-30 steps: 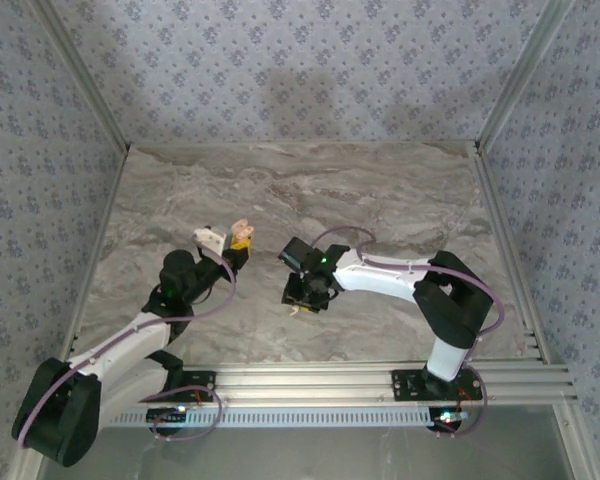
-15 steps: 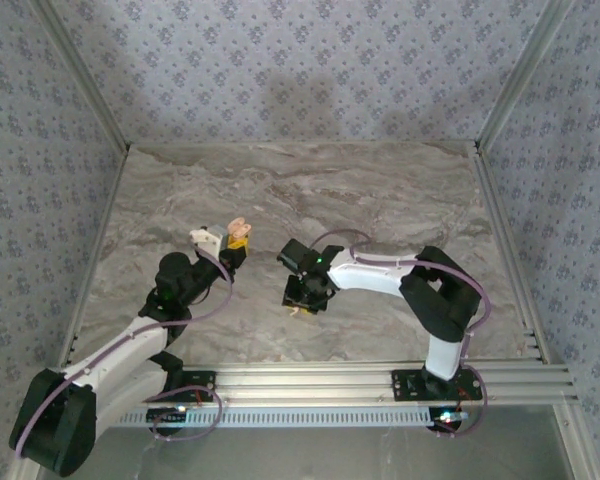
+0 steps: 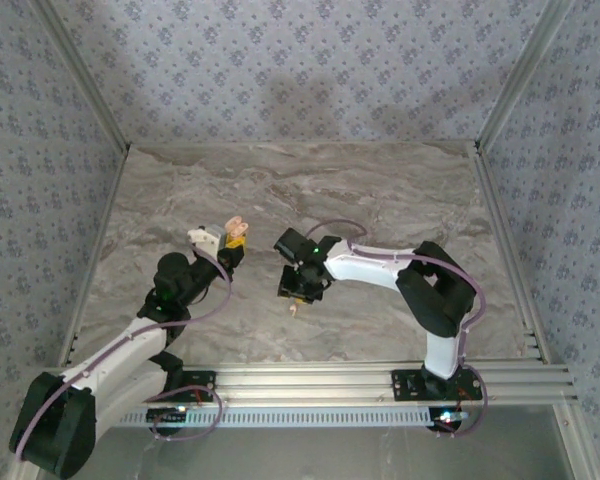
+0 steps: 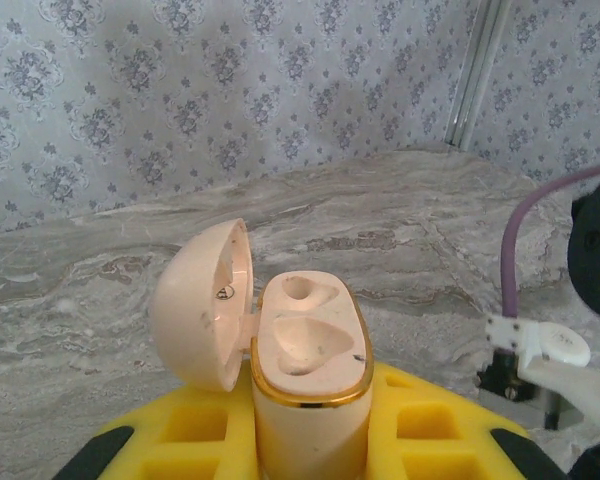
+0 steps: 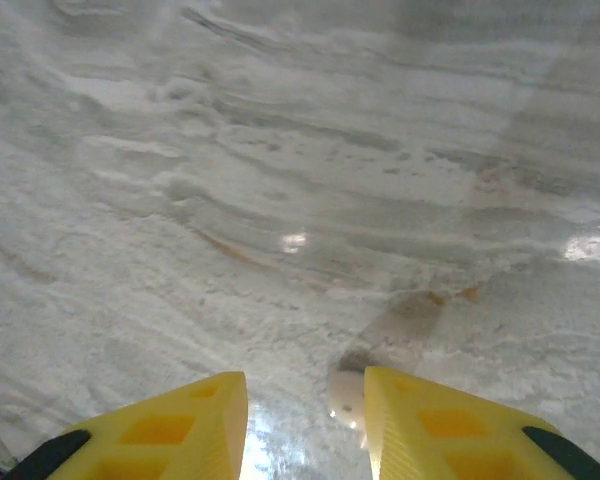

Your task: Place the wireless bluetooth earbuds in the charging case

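The charging case (image 4: 310,350) is a cream shell with a gold rim. It stands upright with my left gripper (image 4: 310,445) shut on its lower body. Its lid (image 4: 202,305) hangs open to the left, and both sockets look empty. From above, the case (image 3: 238,229) sits at the tip of the left gripper (image 3: 230,246), left of centre. One whitish earbud (image 5: 346,398) lies on the table between the yellow fingers of my right gripper (image 5: 305,425). It rests against the right finger (image 5: 430,425), with a wide gap to the left one. The right gripper (image 3: 296,298) points down, just right of the case.
Grey marble tabletop (image 3: 380,200) stretches behind and to the right of both arms. Patterned walls and metal frame posts (image 3: 510,85) close in the sides and back. An aluminium rail (image 3: 380,385) runs along the near edge.
The right arm has shifted a little to the left, toward the case. The left gripper has also edged slightly left with the case. The right jaws narrowed slightly.
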